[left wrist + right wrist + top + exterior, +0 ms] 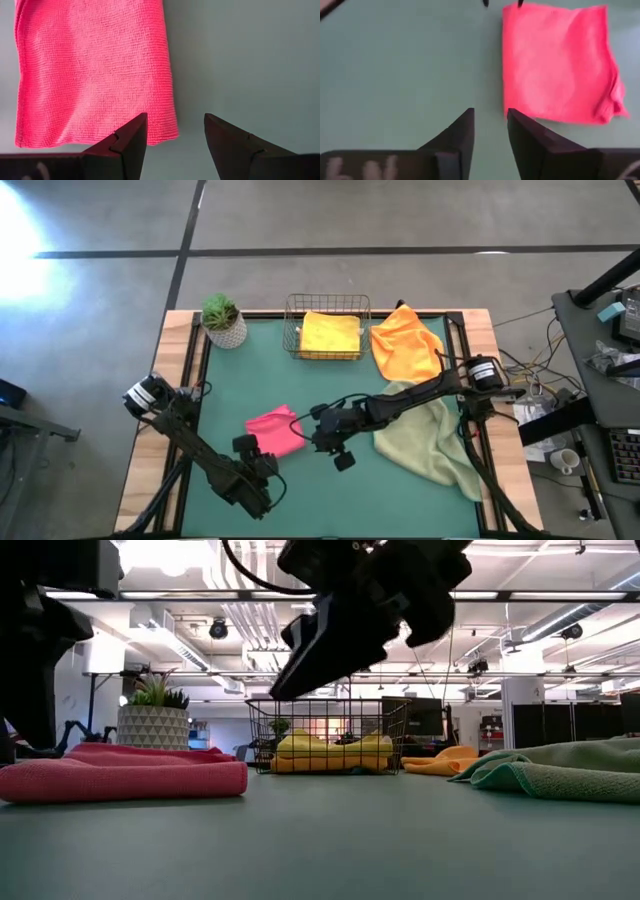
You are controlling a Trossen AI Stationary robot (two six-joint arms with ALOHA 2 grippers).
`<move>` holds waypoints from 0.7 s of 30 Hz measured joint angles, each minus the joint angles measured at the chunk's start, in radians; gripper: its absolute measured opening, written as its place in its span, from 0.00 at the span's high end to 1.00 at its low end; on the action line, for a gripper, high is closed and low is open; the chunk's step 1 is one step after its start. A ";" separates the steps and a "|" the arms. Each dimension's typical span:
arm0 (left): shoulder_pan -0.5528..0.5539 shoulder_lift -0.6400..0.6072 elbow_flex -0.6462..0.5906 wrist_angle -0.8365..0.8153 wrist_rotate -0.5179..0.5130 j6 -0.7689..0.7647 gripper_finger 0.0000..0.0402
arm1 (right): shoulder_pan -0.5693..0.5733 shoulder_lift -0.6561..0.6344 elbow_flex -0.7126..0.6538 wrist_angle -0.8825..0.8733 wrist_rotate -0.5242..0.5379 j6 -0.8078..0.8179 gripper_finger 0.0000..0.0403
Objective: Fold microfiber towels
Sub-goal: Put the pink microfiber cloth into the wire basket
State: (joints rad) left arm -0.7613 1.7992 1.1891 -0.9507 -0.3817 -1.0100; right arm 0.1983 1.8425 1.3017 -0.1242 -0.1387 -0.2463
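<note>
Here, both grippers flank the folded pink towel [274, 431].
Left gripper [175, 131] hangs half open, empty; right gripper [490, 127] stands slightly parted, empty.

Left gripper [258, 463] sits low near the front of the bench, fingers [131, 142] half open, holding nothing. Right gripper [338, 448] reaches across mid-bench, raised, fingers [462, 132] slightly apart, empty.

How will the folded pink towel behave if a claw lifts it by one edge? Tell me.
The pink towel would probably droop and unfold, since it lies as soft, loose layers. It likely weighs little, being thin cloth. Its nubby weave suggests it won't slip.
</note>
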 joint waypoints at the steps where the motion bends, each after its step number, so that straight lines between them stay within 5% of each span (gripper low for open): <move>1: 0.000 0.000 -0.003 0.000 0.000 0.000 0.55 | -0.002 0.006 0.010 0.015 0.001 -0.001 0.70; 9: 0.002 0.016 -0.019 0.007 0.001 0.030 0.55 | -0.002 0.096 0.073 0.041 0.011 -0.114 0.56; 21: 0.028 0.078 -0.032 0.000 0.006 0.021 0.55 | -0.009 0.239 0.190 0.032 0.130 -0.159 0.54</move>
State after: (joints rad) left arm -0.7334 1.8774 1.1572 -0.9504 -0.3760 -0.9890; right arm 0.1896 2.0819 1.4913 -0.0927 -0.0082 -0.4053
